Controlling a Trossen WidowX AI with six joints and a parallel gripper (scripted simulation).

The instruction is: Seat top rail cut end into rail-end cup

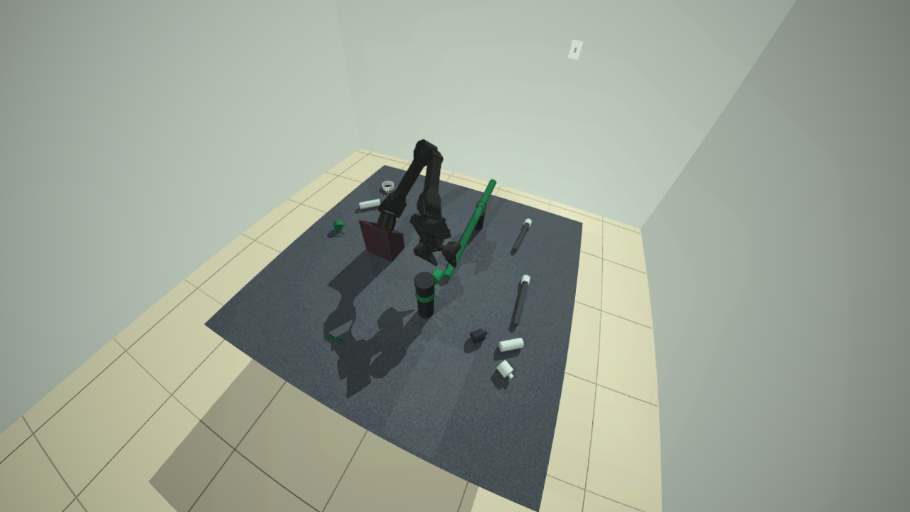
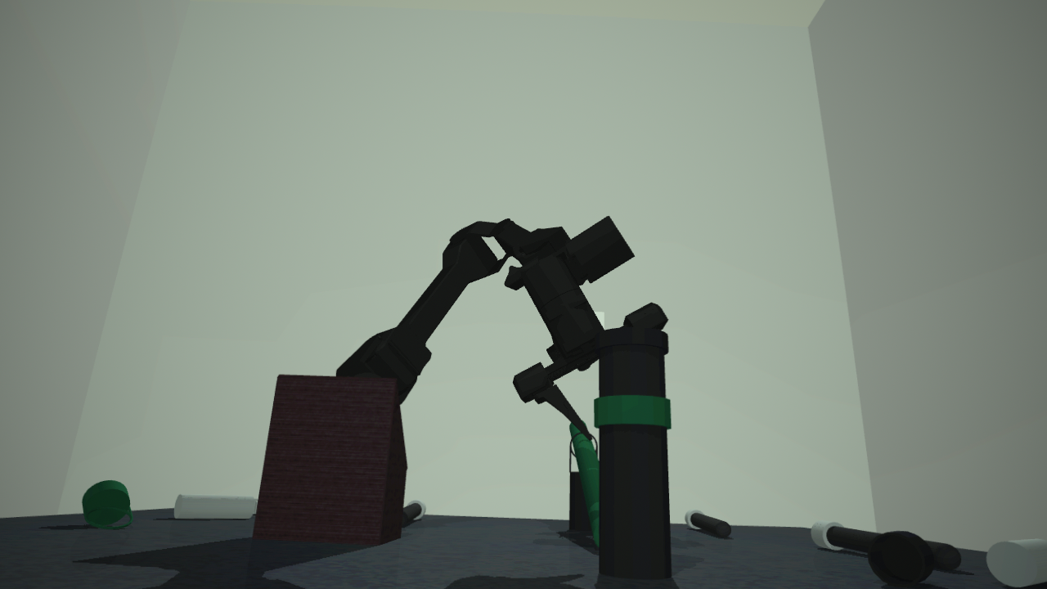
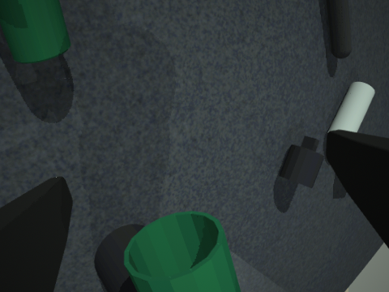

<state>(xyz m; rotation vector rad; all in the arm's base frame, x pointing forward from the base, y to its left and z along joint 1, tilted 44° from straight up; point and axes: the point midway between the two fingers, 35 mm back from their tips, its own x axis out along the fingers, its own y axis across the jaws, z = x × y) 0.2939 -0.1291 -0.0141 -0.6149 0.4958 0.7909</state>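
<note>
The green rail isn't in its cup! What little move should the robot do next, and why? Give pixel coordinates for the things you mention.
I'd ease the open black gripper (image 1: 444, 263) (image 2: 587, 433) (image 3: 200, 165) sideways over the long green round rail (image 1: 471, 229) (image 2: 587, 461) (image 3: 36, 32), near its cut end. Nothing is between the fingers, and that end sits off to one side of the hollow green cup (image 1: 437, 275) (image 3: 227, 268), whose mouth is empty.

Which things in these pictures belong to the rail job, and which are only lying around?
For the job:
- green rail
- green end cup
- big post
- green brace band
- gripper

Only lying around:
- two dark rods with white ends
- two white cylinders
- white ring
- black fitting
</note>
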